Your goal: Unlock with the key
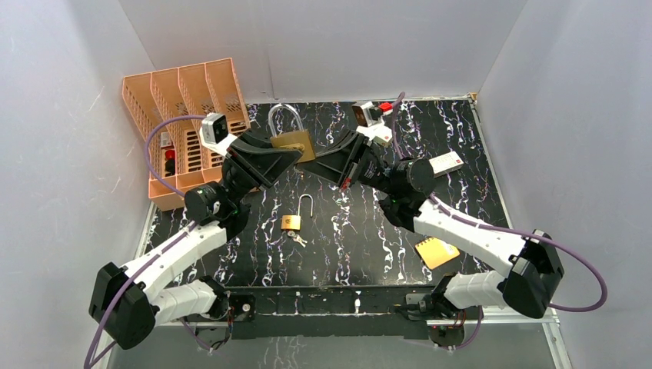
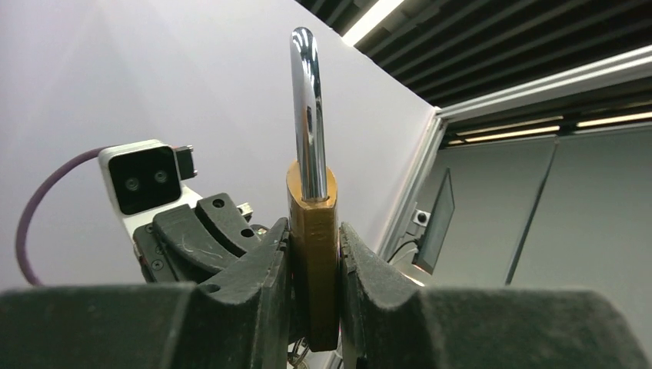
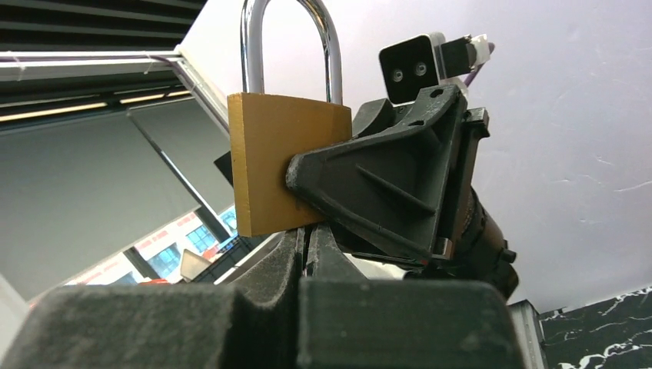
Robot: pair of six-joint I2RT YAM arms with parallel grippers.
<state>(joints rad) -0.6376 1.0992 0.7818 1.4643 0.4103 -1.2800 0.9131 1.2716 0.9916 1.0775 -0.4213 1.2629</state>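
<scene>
We see a black marbled tabletop (image 1: 361, 231) with grey walls (image 1: 346, 46) on three sides. The key (image 1: 297, 239) lies just nearside of the small padlock (image 1: 291, 222). Beyond that padlock and raised above the tabletop, our left gripper (image 1: 296, 154) clamps the big padlock (image 1: 296, 143) by its brass body. Our right gripper (image 1: 306, 167) is just beside it, fully closed, with nothing we can see in it. An orange rack (image 1: 192, 92) stands far-left, against the walls.

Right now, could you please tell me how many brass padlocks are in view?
2. The large padlock is clamped in the left tool; the small padlock lies on the table, shackle open. The rack could hide more.
</scene>
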